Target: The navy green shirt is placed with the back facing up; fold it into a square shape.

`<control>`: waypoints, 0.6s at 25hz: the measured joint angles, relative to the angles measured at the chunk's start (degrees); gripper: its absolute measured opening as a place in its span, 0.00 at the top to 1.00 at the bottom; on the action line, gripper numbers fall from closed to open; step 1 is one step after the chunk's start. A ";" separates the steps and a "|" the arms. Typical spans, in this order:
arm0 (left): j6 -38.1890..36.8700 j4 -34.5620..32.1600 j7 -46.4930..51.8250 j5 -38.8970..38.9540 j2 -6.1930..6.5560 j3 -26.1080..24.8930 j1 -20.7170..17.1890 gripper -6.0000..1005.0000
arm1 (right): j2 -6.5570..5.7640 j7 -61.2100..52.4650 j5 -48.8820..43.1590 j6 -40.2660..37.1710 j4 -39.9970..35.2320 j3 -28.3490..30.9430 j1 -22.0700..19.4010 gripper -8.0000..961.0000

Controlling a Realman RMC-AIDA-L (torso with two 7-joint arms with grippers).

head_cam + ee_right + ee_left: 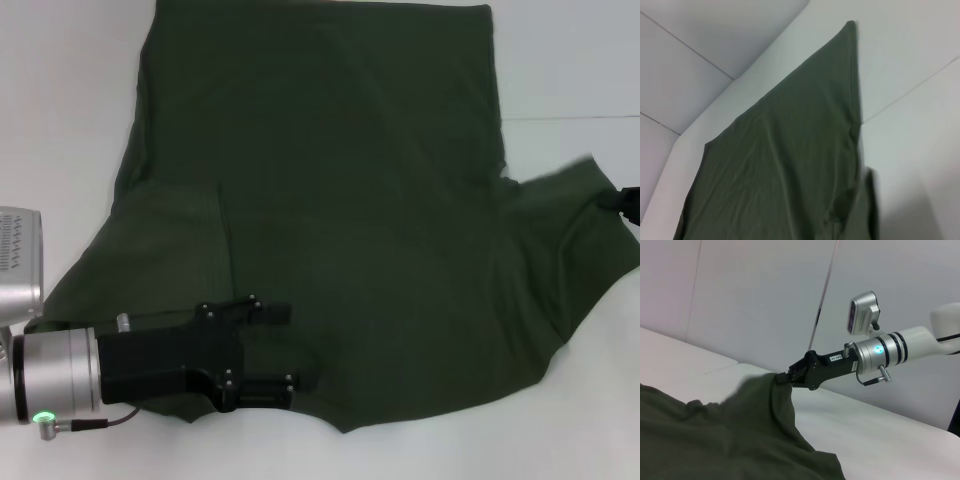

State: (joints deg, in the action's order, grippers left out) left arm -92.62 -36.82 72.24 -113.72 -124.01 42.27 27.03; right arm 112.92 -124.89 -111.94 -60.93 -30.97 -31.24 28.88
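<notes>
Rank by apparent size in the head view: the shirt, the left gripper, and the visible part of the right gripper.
1. navy green shirt, largest by far.
2. left gripper, over the shirt's near edge; nearness to the camera may enlarge it.
3. right gripper, only a sliver at the sleeve.

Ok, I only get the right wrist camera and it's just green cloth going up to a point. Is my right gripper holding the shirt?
Observer: Yes. The left wrist view shows the right gripper pinching a sleeve edge of the navy green shirt, raised off the table.
Operator: Where's the other arm?
Observer: The left gripper is over the shirt's near left part, fingers apart.
Operator: Is it a square yet?
Observer: No. In the head view it lies mostly spread out, with just one flap folded over on its left side.
</notes>
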 joint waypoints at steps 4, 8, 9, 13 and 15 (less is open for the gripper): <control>0.04 0.00 0.01 -0.01 0.00 0.00 -0.02 0.09 | -0.13 0.04 -0.09 -0.12 -0.01 -0.44 0.18 0.98; 0.06 0.00 0.01 -0.03 0.00 0.00 -0.04 0.09 | -0.65 0.09 -0.13 -0.15 -0.11 -0.49 0.21 0.98; 0.07 0.00 0.01 -0.03 0.00 0.00 -0.04 0.09 | -0.83 0.15 -0.15 -0.16 -0.15 -0.49 0.21 0.98; 0.07 0.00 0.00 -0.10 0.00 0.00 0.21 0.09 | -1.36 0.66 -0.21 0.02 -0.21 -0.50 0.53 0.98; 0.09 0.00 0.00 -0.13 0.00 0.00 0.27 0.09 | -1.52 0.82 -0.21 0.10 -0.23 -0.49 0.91 0.98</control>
State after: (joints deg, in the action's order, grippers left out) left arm -92.53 -36.82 72.24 -113.85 -124.01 42.28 27.30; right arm 111.40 -124.06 -112.15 -60.83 -31.20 -31.73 29.79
